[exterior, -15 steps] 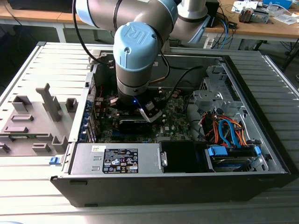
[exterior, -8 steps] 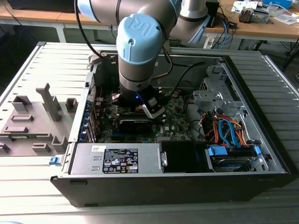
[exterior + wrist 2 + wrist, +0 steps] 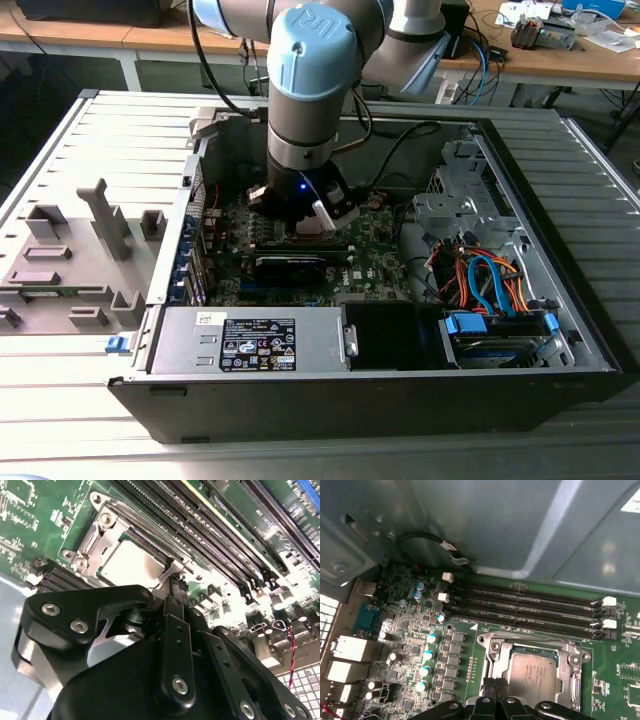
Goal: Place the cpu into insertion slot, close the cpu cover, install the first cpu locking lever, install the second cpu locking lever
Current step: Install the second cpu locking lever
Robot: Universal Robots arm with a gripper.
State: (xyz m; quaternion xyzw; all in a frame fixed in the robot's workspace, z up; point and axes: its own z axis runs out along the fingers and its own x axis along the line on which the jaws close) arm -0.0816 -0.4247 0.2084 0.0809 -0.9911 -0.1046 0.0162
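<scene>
The cpu (image 3: 532, 672) lies flat in the socket on the green board, its pale metal top showing through the window of the cpu cover (image 3: 495, 652). The cover's silver frame lies down around the chip in both wrist views, cpu (image 3: 132, 562) and cover (image 3: 107, 522). The cpu hides the insertion slot's contact field. My gripper (image 3: 495, 684) hangs at one edge of the socket, its black fingertips pressed together, touching or just above the frame; at the gripper (image 3: 175, 580) I cannot tell whether anything thin is between them. In the exterior view the gripper (image 3: 305, 225) reaches down into the open computer case.
Long black memory slots (image 3: 530, 605) run beside the socket, under the grey case wall (image 3: 495, 520). Capacitors (image 3: 427, 652) and rear ports (image 3: 350, 647) lie on another side. The case holds a power supply (image 3: 250, 340) and a drive cage with cables (image 3: 490, 290). A grey fixture (image 3: 70, 260) lies outside.
</scene>
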